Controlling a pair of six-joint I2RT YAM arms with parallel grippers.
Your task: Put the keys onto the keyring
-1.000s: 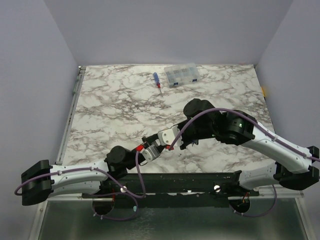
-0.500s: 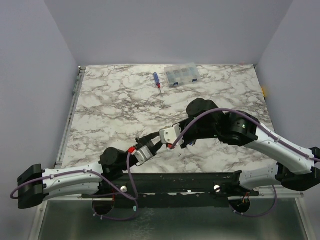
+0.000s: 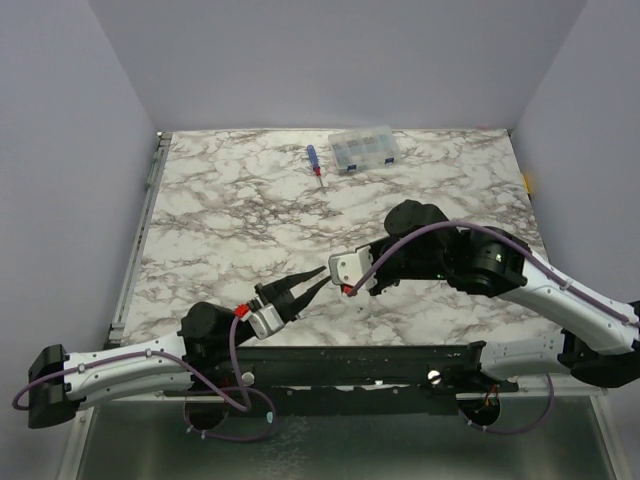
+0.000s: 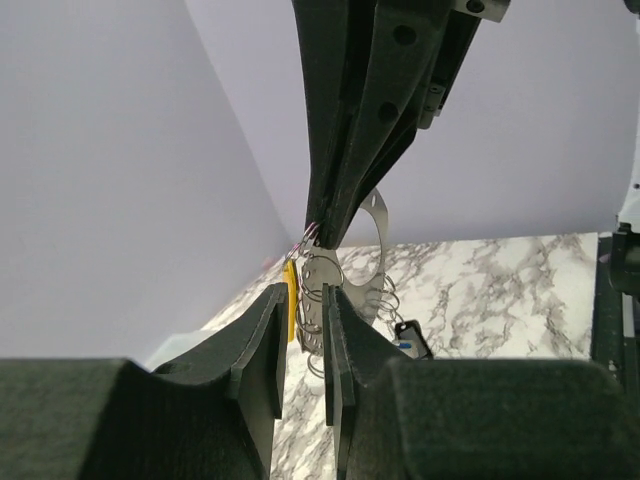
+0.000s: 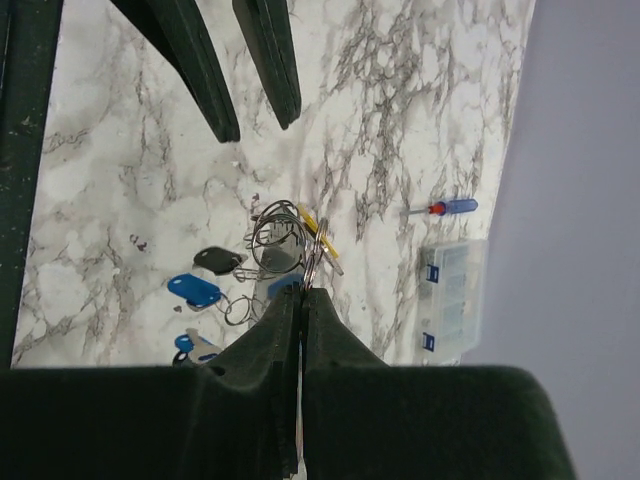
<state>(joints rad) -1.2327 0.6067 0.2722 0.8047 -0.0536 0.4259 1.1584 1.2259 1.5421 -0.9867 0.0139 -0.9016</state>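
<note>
Well, keyring (image 5: pixel 278 240): we see it pinched at its edge by the right gripper (image 5: pixel 303 292), whose fingers are closed on it.
Keys (image 5: pixel 195 290): blue, black and yellow, bunched close around the keyring; we cannot tell which are threaded on.
Left gripper (image 5: pixel 260 128): fingers parted, holding nothing, pointing at the keyring from near it without touching.
In the way: from the left wrist we find the right fingers covering the keyring's upper part.
Farther off: screwdriver (image 5: pixel 445 207) and box (image 5: pixel 452 295) lie close together on the table (image 5: pixel 120 200).

No text, brand or number can be read. Blue patches are seen on the clear box (image 3: pixel 366 150) (at the desk's (image 3: pixel 220 230) far edge), but nothing legible is shown.
</note>
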